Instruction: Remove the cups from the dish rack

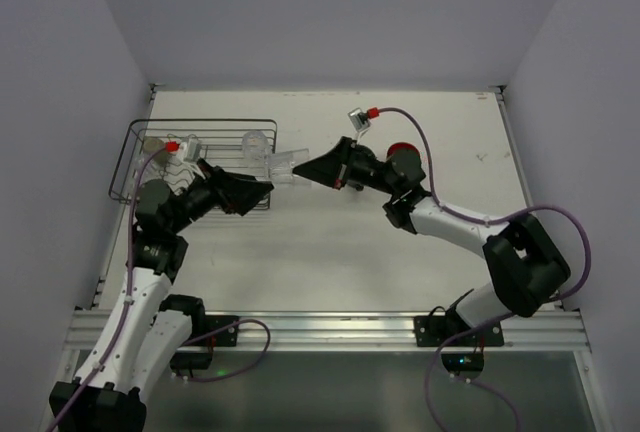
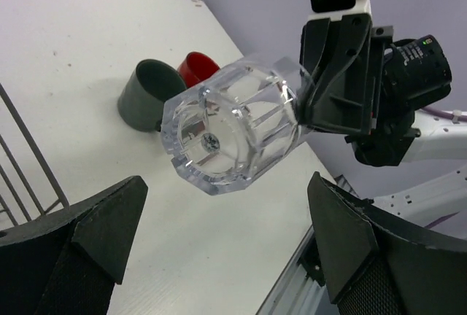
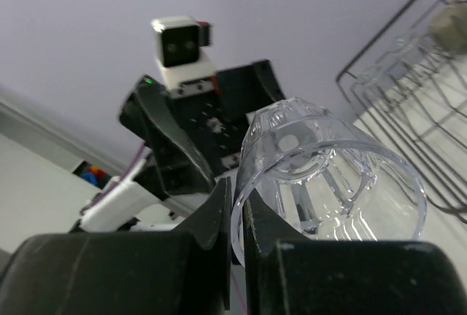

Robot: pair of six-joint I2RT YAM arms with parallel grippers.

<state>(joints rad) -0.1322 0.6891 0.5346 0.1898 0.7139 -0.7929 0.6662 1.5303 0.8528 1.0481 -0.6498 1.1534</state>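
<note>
Lying on its side above the tabletop (image 1: 330,252), the small clear tumbler (image 1: 283,165) was seen left of centre in the top view, just beyond the right end of the dish rack (image 1: 200,121) and between the two claws. It was gripped by the right claw (image 1: 303,169), whose fingers (image 3: 219,209) were pressed together on the wall of the glass at its rim, as shown at the lower centre of the right wrist view. The tumbler's open mouth was turned toward that claw and its thick base toward the left claw (image 1: 262,192). The left claw's fingers (image 2: 109,220) were spread wide at the lower corners of the left wrist view, with nothing between them and the tumbler clear of both. Inside the rack, a tall clear glass mug (image 1: 256,142) was seen near the right end and a small olive-grey cup (image 1: 152,145) near the left end. On the tabletop, a dark grey-green mug (image 2: 148,96) and a red mug (image 2: 197,67) were seen side by side at the upper left of the left wrist view.
</note>
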